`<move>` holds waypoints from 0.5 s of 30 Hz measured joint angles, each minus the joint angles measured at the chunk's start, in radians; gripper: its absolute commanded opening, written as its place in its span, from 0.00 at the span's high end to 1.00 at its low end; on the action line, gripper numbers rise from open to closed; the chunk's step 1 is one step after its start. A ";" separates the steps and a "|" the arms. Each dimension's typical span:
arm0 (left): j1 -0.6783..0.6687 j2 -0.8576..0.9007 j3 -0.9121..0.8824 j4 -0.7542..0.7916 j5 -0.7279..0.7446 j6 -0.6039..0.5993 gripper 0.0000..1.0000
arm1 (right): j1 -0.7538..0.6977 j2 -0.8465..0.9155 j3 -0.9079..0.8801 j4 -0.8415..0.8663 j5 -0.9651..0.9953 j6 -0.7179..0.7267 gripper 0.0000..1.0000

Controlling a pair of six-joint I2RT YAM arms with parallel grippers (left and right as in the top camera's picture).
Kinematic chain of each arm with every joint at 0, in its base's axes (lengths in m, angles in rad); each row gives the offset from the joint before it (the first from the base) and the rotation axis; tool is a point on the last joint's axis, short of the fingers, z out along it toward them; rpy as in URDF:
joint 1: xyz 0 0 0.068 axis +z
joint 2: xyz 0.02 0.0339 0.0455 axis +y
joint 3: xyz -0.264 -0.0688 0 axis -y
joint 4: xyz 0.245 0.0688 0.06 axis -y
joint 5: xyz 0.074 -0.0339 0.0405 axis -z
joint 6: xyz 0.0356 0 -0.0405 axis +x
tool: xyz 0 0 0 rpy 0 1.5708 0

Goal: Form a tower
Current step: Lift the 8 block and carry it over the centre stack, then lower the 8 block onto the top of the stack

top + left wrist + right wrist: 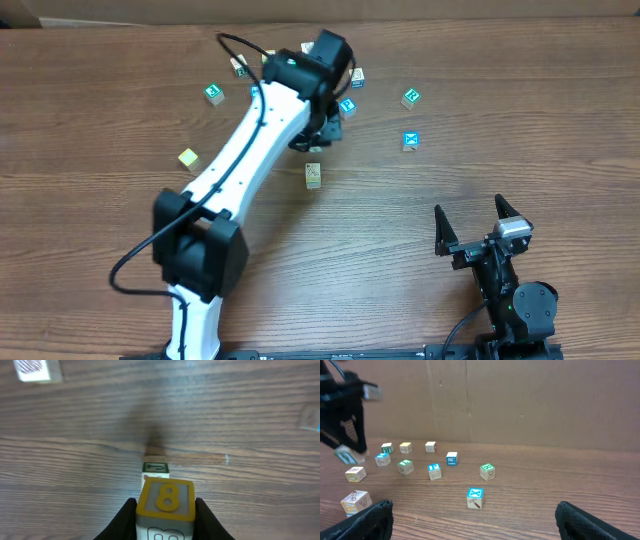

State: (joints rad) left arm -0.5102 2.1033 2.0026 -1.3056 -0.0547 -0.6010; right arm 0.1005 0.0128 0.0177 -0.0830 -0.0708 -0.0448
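Observation:
My left gripper (pixel 322 130) reaches over the far middle of the table. It is shut on a small cube (pixel 166 499) with a yellow-framed 8 on its grey face. In the right wrist view that cube (pixel 345 454) hangs above the table at the far left. Just beyond it in the left wrist view a cream cube (pixel 156 467) with a green mark lies on the wood. A tower of two cubes stands near my left gripper; each other cube in sight lies singly. My right gripper (pixel 469 208) stands open near the front right, with a blue-faced X cube (pixel 475 494) well ahead of it.
Loose cubes lie scattered across the far half: a teal one (pixel 214 94), a pale yellow one (pixel 188 158), a cream one (pixel 313 175), a green one (pixel 411 97) and the blue X cube (pixel 410 141). A cardboard wall (pixel 520 400) stands behind the table.

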 measured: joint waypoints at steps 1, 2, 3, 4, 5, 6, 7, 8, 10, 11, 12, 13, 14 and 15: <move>-0.006 0.014 0.000 0.000 -0.002 -0.004 0.91 | 0.000 0.000 0.000 0.000 0.000 0.000 0.00; -0.010 0.028 0.000 0.000 -0.002 -0.007 0.91 | 0.000 0.000 0.000 0.000 0.000 0.000 0.00; -0.013 0.043 0.000 0.000 -0.003 -0.011 0.91 | 0.000 0.000 0.000 0.000 0.000 -0.001 0.00; -0.015 0.056 0.000 0.000 -0.003 -0.012 0.91 | 0.000 0.000 0.000 0.000 0.000 0.000 0.00; -0.017 0.066 -0.001 0.000 -0.004 -0.014 0.91 | 0.000 0.000 0.000 0.000 0.000 0.000 0.00; -0.017 0.074 -0.002 -0.001 -0.006 -0.018 0.91 | 0.000 0.000 0.000 0.000 0.000 0.000 0.00; -0.018 0.080 -0.004 -0.001 -0.006 -0.022 0.91 | 0.000 0.000 0.000 0.000 0.000 0.000 0.00; -0.018 0.082 -0.005 -0.005 -0.007 -0.022 0.91 | 0.000 0.000 0.000 0.000 0.000 0.000 0.00; -0.019 0.083 -0.005 -0.012 -0.009 -0.025 0.95 | 0.000 0.000 0.000 0.000 0.000 0.000 0.00; -0.019 0.083 -0.005 -0.023 -0.010 -0.025 0.96 | 0.000 0.000 0.000 0.000 0.000 -0.001 0.00; -0.019 0.083 -0.005 -0.035 -0.010 -0.025 0.96 | 0.000 0.000 0.000 0.000 0.000 0.000 0.00; -0.019 0.083 -0.005 -0.049 -0.014 -0.025 0.95 | 0.000 0.000 0.000 0.000 0.000 0.000 0.00; -0.019 0.083 -0.005 -0.061 -0.018 -0.025 0.96 | 0.000 0.000 0.000 0.000 0.000 0.000 0.00; -0.019 0.083 -0.005 -0.068 -0.021 -0.025 0.96 | 0.000 0.000 0.000 0.000 0.000 0.000 0.00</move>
State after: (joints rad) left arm -0.5289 2.1864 1.9980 -1.3735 -0.0753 -0.6262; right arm 0.1009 0.0128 0.0177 -0.0834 -0.0708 -0.0448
